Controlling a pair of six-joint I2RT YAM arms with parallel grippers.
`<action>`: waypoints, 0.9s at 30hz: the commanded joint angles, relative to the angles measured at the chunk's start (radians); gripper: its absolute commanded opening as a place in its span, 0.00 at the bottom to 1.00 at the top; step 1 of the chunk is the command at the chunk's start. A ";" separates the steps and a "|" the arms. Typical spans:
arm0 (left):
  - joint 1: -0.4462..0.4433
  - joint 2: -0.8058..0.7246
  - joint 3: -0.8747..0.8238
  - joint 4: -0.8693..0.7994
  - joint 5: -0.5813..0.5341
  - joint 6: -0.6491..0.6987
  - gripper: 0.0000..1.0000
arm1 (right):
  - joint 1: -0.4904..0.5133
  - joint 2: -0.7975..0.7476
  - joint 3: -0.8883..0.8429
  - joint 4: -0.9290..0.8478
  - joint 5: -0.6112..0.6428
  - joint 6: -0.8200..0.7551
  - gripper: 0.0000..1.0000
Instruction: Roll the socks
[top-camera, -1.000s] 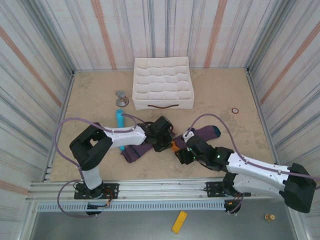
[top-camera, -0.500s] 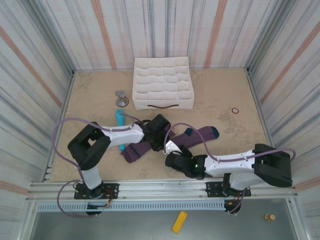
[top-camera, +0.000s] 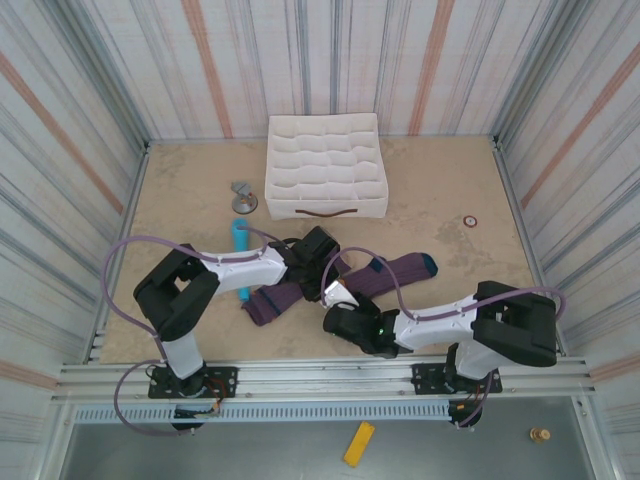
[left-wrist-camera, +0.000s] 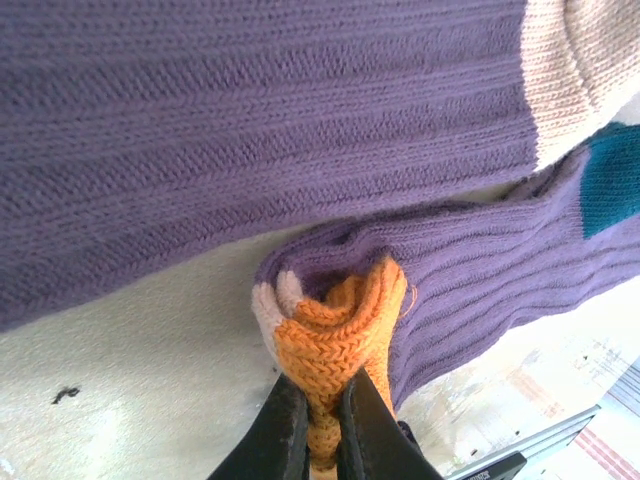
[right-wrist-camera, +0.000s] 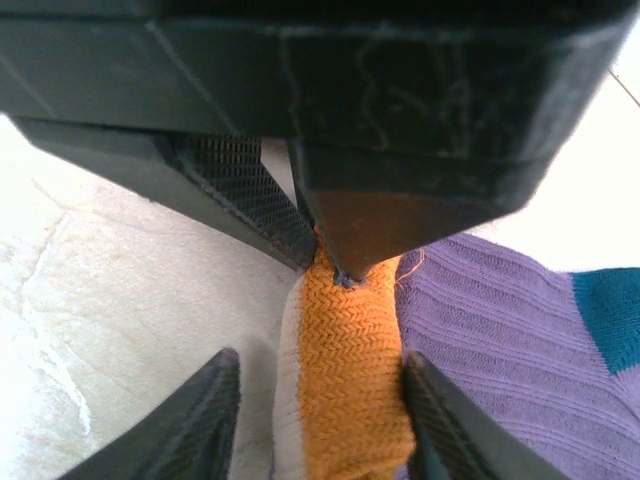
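Left gripper (left-wrist-camera: 322, 388) is pinching the orange cuff (left-wrist-camera: 338, 325) of the teal-toed purple sock (top-camera: 405, 268), jaws closed tight on it. Right gripper (right-wrist-camera: 318, 358) is straddling the same cuff, fingers apart, not clamping. Second purple sock (top-camera: 268, 303) is lying just beside it, mid-table (top-camera: 450, 190).

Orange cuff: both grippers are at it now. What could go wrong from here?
1. The left gripper is shut on only a narrow fold of the cuff; a tug might pull it free.
2. The right gripper, open, straddles the same cuff close to where the left one grips; closing there could knock that grip or bunch the knit.
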 joint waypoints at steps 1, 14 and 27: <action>0.005 -0.025 -0.007 -0.024 0.021 0.021 0.00 | -0.026 0.019 0.000 0.010 0.000 0.041 0.32; 0.005 -0.106 -0.052 0.099 -0.046 0.025 0.62 | -0.157 -0.060 -0.103 0.023 -0.290 0.220 0.00; -0.021 -0.175 -0.063 0.127 -0.147 0.091 0.68 | -0.444 -0.244 -0.300 0.150 -0.722 0.451 0.00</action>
